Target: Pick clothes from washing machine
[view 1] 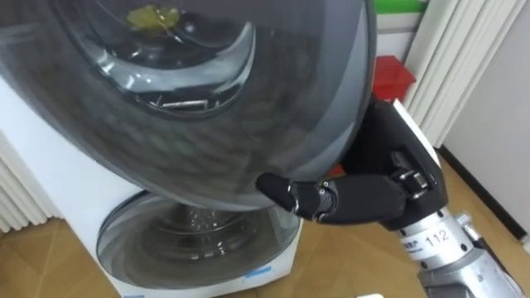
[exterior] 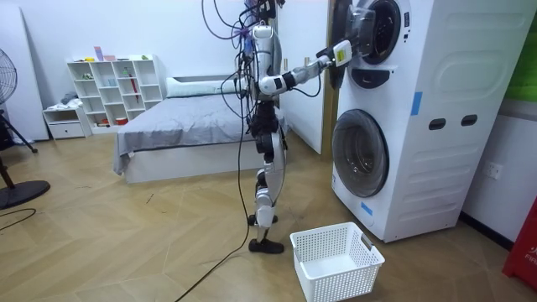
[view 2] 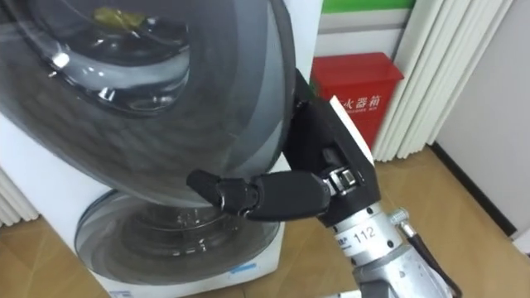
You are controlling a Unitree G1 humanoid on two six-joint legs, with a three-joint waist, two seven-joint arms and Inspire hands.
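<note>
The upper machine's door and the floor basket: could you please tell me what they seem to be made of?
The door looks like a dark grey plastic ring, smooth with a soft sheen, round a clear domed window, likely glass by its bright reflections. The basket is probably matt white plastic, by its moulded lattice walls.

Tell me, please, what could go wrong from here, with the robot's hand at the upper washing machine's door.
1. The right hand meets the door just at its lower rim, so it might slip off when the door swings.
2. The door looms very close to the robot's head and could bump it.
3. The basket sits on the floor near the robot's feet, so a step sideways might catch it.
</note>
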